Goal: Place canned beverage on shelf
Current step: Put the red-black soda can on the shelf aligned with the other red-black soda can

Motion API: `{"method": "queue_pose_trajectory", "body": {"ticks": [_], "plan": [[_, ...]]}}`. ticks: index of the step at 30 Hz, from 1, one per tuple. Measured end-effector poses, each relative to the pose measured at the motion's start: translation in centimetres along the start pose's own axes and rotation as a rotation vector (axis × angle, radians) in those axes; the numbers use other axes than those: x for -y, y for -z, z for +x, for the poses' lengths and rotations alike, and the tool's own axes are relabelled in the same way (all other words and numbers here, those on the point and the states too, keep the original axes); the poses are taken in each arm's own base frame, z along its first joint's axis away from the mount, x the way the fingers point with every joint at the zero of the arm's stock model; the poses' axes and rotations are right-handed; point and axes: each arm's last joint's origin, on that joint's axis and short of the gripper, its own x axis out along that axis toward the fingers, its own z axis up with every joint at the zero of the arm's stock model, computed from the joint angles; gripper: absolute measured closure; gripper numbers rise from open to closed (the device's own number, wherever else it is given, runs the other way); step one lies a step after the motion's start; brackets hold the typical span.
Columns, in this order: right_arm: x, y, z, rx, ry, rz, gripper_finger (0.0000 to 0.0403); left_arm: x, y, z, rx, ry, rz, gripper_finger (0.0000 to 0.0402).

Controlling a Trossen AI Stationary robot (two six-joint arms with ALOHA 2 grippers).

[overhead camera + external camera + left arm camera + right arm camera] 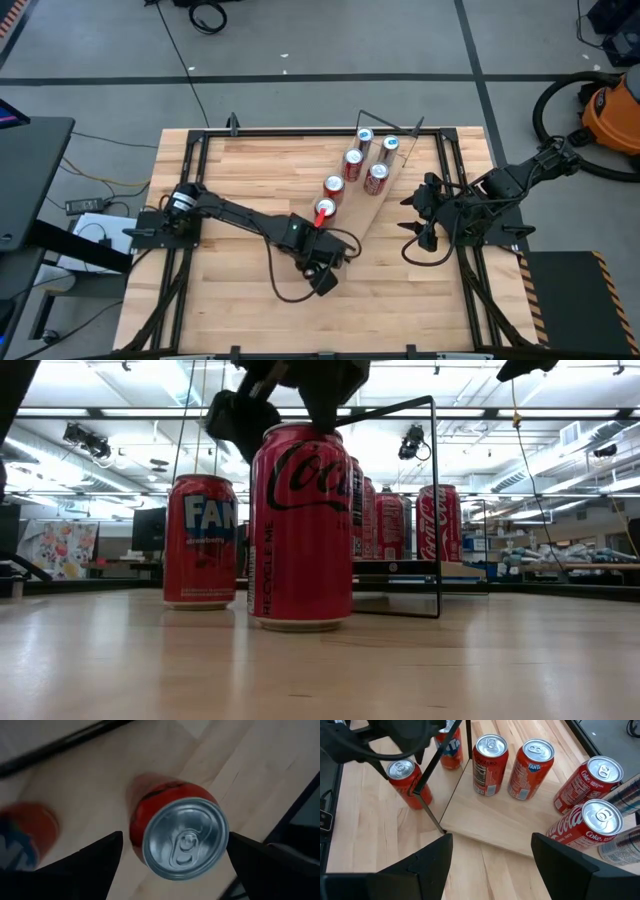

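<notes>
A red cola can (182, 842) stands upright on the wooden tabletop (250, 170). It is just outside the black wire frame (427, 807) at the near end of the shelf (490, 820). My left gripper (175, 836) hangs over the can, pointing down and open, with one finger on each side of the can's top and the can standing free. In the low view the same can (300, 525) fills the foreground under that gripper (300, 390). My right gripper (492, 851) waits open near the table's right edge (415, 215) with nothing between its fingers.
Several cans stand on the shelf board: a Zero can (489, 765), a Fanta can (530, 770) and two cola cans (587, 782) farther along. Another Fanta can (200, 540) stands close beside the cola can. Bare tabletop lies toward the left and near edges.
</notes>
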Motion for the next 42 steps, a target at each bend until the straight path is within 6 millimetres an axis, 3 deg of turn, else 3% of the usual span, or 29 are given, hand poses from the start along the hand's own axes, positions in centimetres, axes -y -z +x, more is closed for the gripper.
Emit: {"method": "queue_pose_trajectory", "body": {"ticks": [12, 15, 24, 31, 34, 42], "plan": [[0.0, -0.1, 0.0, 0.006, -0.004, 0.008, 0.0124, -0.2, -0.7, 0.7, -0.031, 0.025, -0.054, 0.0089], [0.0, -0.1, 0.0, 0.007, -0.004, 0.008, 0.0124, 0.0, -0.8, 0.8, -0.015, 0.043, 0.081, 0.0095], [0.0, -0.1, 0.0, 0.006, -0.004, 0.002, 0.0124, 1.1, -0.5, 1.0, 0.054, 0.101, 0.755, 0.0090], [-0.2, 0.0, 0.0, -0.024, -0.054, -0.029, 0.0124, 1.3, -0.4, 1.0, 0.088, 0.082, 1.152, 0.0089], [-0.3, 0.1, 0.0, -0.052, -0.092, -0.037, 0.0124, 1.4, -0.4, 1.0, 0.097, 0.081, 1.214, 0.0087], [-0.3, 0.2, 0.0, -0.051, -0.087, -0.033, 0.0124, 1.7, -0.3, 1.0, 0.108, 0.090, 1.160, 0.0085]]}}
